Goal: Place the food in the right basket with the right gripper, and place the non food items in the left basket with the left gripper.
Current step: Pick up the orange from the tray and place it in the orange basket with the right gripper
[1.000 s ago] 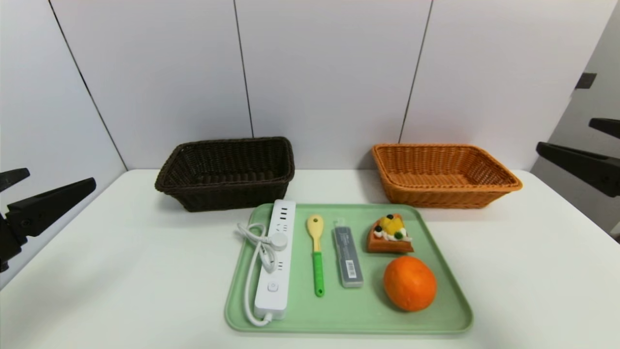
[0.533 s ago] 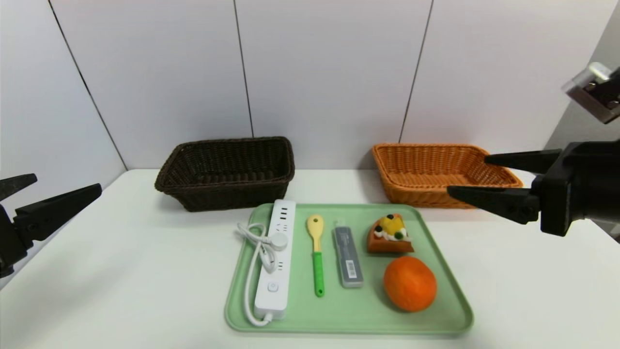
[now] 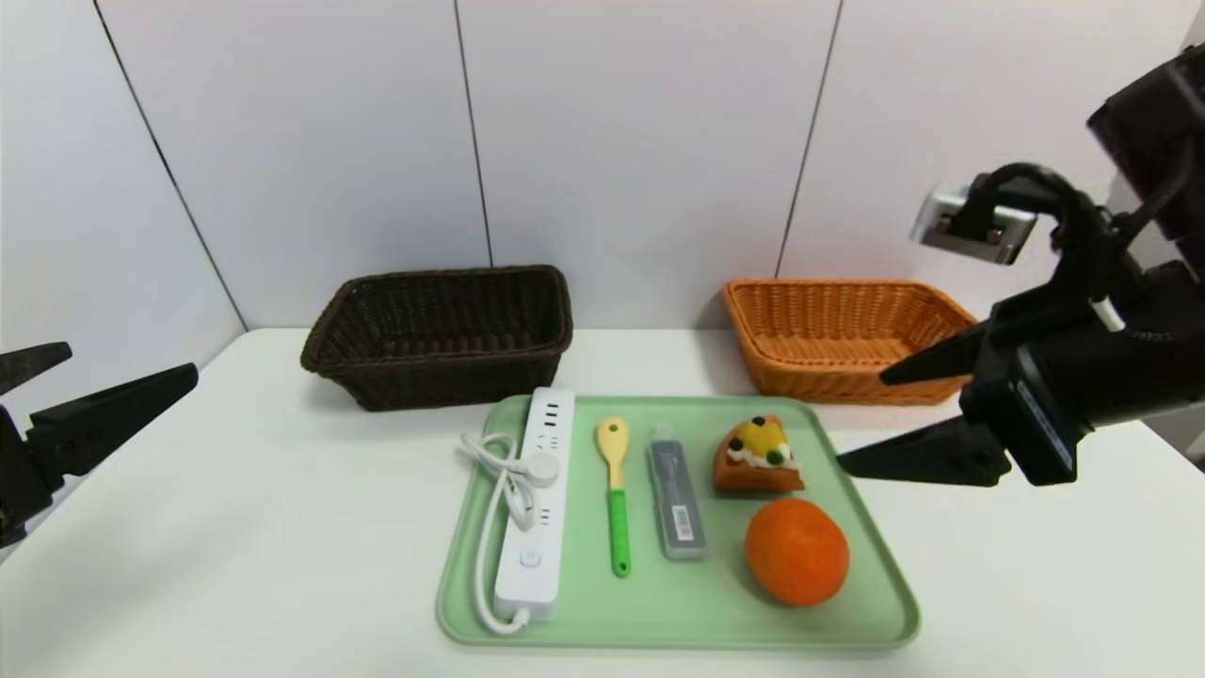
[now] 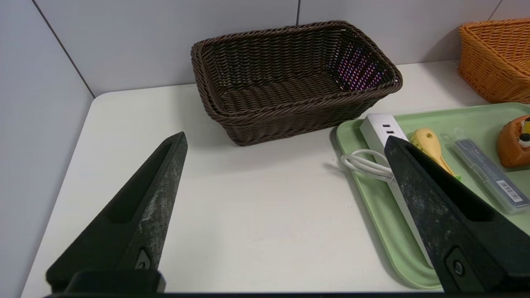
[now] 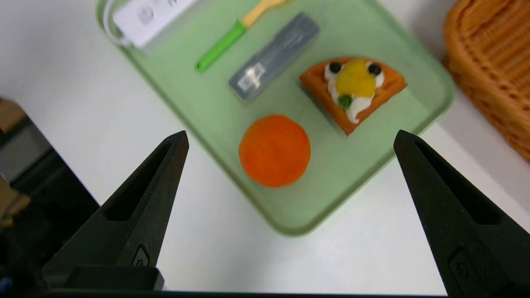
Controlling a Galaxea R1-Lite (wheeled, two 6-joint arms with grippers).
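Hovering: right gripper (image 3: pixel 861 419), spread wide, grasping nothing, hid part of orange wicker basket (image 3: pixel 838 377) | orange fruit (image 3: pixel 797 552) lay on green tray (image 3: pixel 715 621) | left gripper (image 3: pixel 132 363), gaping, unladen, cut off at head view's edge

A smooth, pale grey-white panelled back wall (image 3: pixel 640 141) stands beyond both the left claw (image 3: pixel 134 362) and the right claw (image 3: pixel 860 419), split by thin, dark, straight seams (image 3: pixel 473 122). A plain pale side wall (image 3: pixel 85 188) rises behind the left claw, meeting it in a corner. Beneath both claws spreads a matte white table with rounded far corners (image 3: pixel 282 527), a soft shadow under the left one. Past its edge, near the right claw, lies a blurred dark area (image 5: pixel 49 174) with brownish shapes (image 5: pixel 10 116). The light is bright and diffuse.
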